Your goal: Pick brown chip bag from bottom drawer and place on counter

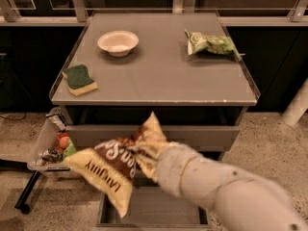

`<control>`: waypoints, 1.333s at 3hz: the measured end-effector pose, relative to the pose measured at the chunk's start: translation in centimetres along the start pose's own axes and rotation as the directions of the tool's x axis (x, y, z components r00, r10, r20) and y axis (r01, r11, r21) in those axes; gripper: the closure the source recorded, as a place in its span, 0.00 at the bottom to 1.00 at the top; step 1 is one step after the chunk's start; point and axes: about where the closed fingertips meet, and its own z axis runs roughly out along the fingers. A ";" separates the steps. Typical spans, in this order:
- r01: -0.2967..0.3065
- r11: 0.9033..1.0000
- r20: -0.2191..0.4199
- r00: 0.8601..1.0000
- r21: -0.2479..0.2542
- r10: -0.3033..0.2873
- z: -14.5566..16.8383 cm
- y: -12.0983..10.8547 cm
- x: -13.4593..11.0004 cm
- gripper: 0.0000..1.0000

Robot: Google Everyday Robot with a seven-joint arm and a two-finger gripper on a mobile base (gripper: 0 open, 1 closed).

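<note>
At 6 o'clock of the tabletop [163, 76], the brown chip bag [108, 163] is held pinched by the closed hand [147, 150]. The dangling bag could be snagged on the tabletop edge.

The bag [108, 170], dark brown with tan-yellow ends and inverted "LATE JULY" print, hangs crumpled and tilted in the air above the left side of the open drawer [154, 208]. The gripper [147, 153] pinches its upper right end, below the grey counter [159, 76].
</note>
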 end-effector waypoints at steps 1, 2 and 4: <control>0.112 0.992 -0.006 0.994 0.065 -0.112 -5.0 -7.0 -1.7 1.00; 0.126 0.990 0.005 0.992 0.065 -0.127 -6.5 -9.3 -2.8 1.00; 0.224 0.974 0.069 0.972 0.022 -0.225 -7.6 -12.3 -2.6 1.00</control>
